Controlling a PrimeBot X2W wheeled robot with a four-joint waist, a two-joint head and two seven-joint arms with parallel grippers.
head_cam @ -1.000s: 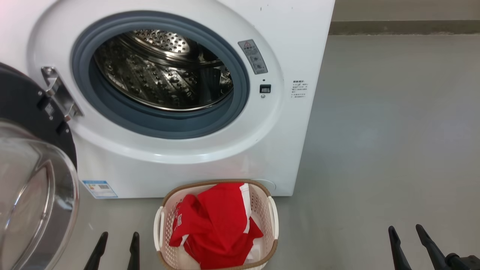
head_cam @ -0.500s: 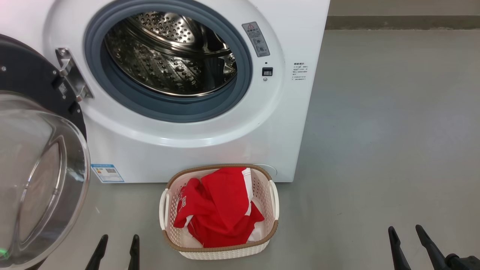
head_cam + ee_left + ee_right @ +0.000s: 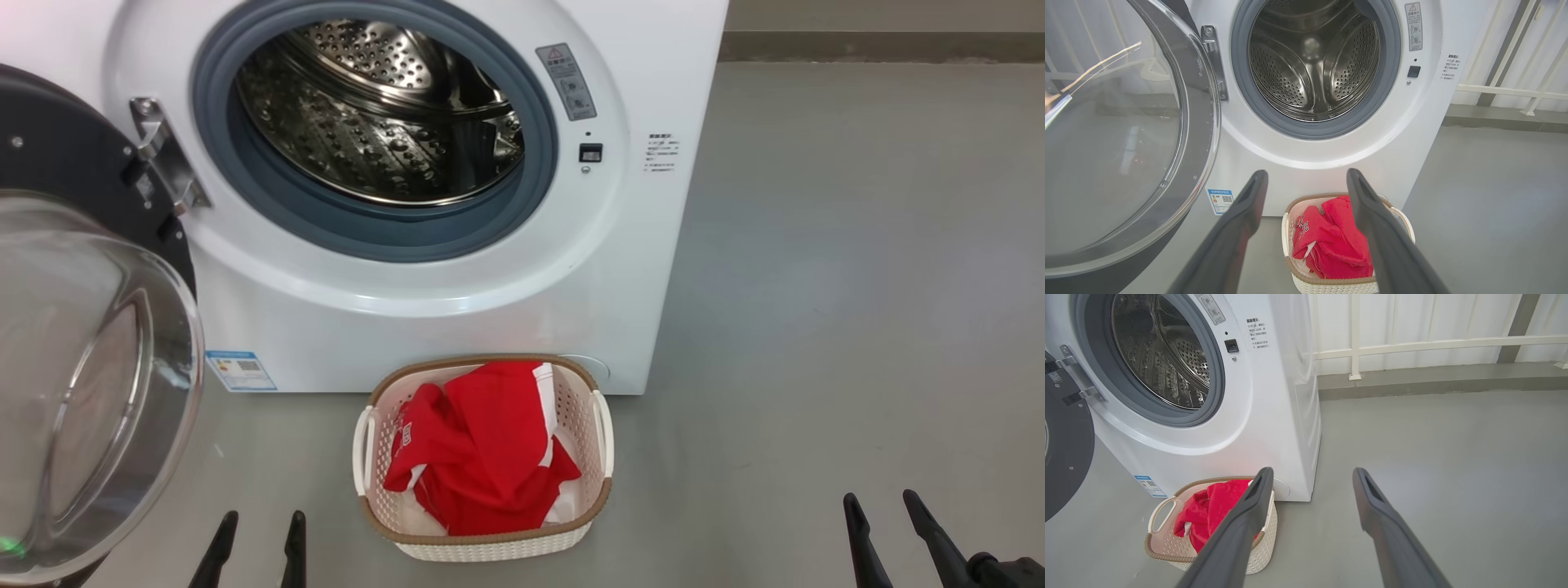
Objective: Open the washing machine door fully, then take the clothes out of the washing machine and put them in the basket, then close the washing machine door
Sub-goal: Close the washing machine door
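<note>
Your left gripper (image 3: 260,539) is held well above the floor (image 3: 816,327) with its two fingers spread and nothing between them. Your right gripper (image 3: 882,510) is likewise parted and empty, well off to the other side.

Just beside the left gripper hangs the washing machine door (image 3: 98,384), swung wide on its hinge (image 3: 163,163). The clothes (image 3: 482,449) lie heaped in the basket (image 3: 600,498), which stands on the floor close against the front of the washing machine (image 3: 457,318). The drum (image 3: 384,114) looks bare, so closing the door seems to be the step left.

Use your left arm, since it is nearest. Get behind the black rim at the edge far from the hinge and push on the rim, not on the glass bowl. Follow the door's arc round the hinge instead of driving straight. Check that the lower rim passes over the basket, and finish with a firm press so the catch meets the lock port (image 3: 590,152).

As for writing, a blue label (image 3: 241,371) low on the front carries a QR code. A grey sticker (image 3: 566,82) shows a red warning triangle. A block of small print (image 3: 661,153) and the garment's patch (image 3: 402,429) are too small to read.
</note>
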